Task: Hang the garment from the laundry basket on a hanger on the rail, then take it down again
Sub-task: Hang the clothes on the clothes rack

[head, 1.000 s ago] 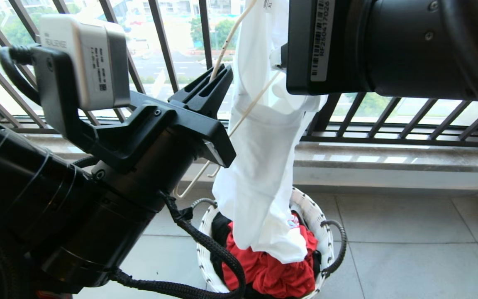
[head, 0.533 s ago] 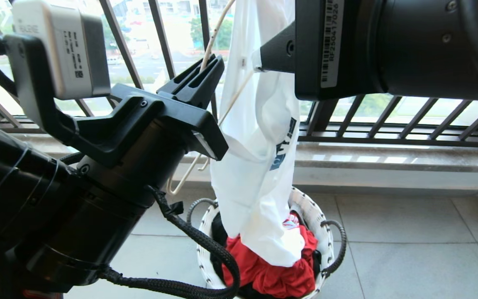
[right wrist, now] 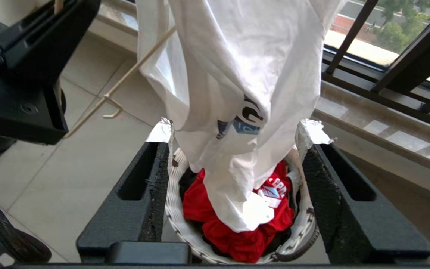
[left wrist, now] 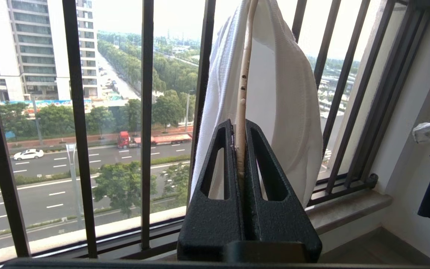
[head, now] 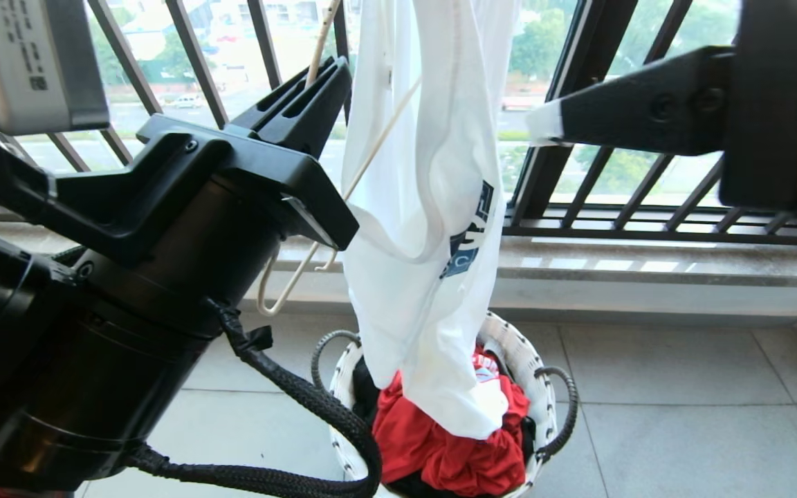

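Head view: left gripper (head: 315,83) was clamped on the hanger (head: 371,162), its fingers pressed together w/ the cream wire between them. T-shirt (head: 426,228) hung bunched from the hanger, hem resting on red clothes (head: 440,443) in the basket (head: 519,353) on the floor tiles (head: 682,415). Right gripper (right wrist: 233,145) had its fingers spread, gripping nothing; it sat right of the shirt, apart from it. Window bars (head: 613,180) stood behind.

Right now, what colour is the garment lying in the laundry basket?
Red garment, in the laundry basket; clearest in the right wrist view.
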